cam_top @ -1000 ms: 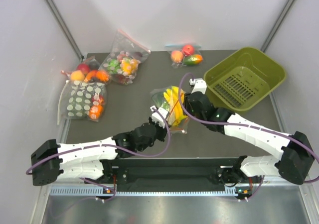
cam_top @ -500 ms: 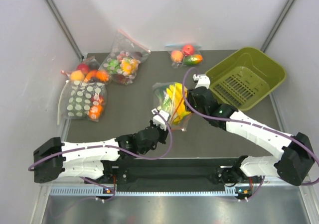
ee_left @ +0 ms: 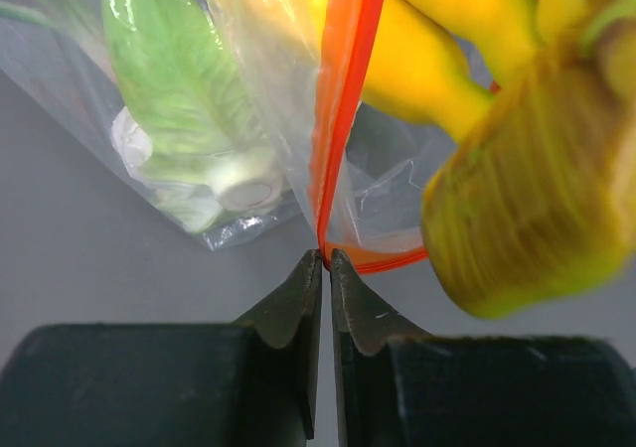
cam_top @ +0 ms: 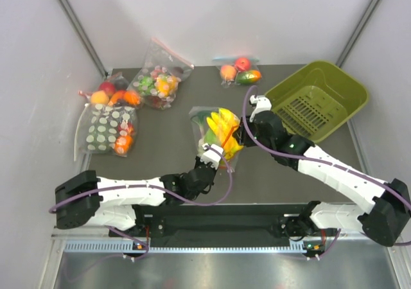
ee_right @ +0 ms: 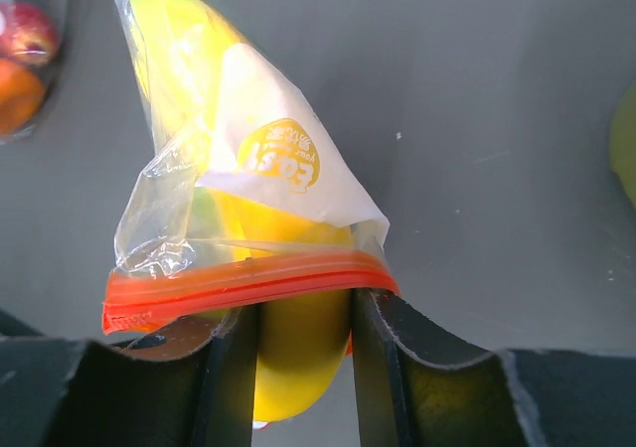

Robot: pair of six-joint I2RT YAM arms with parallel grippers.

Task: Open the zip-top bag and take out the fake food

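- Hard to tell, from above, where film ends and fruit begins in the zip-top bag [cam_top: 204,123]; blurred by glare and creases.
- Smeared out of focus in the left wrist view: the nearest yellow banana of the fake food [ee_left: 517,219]; cut off at the top edge, the pale green-and-white lettuce head [ee_left: 179,79].
- Cannot tell whether the banana between the right gripper [ee_right: 303,313] fingers sits inside the film or pokes out.
- Held over the middle of the dark surface [cam_top: 160,154], between both arms; clear, crinkly, edged with a red-orange zip strip [ee_left: 343,99].
- Pinched tight at the strip's end by the left gripper [ee_left: 325,258]; clamped across strip and banana by the right gripper.
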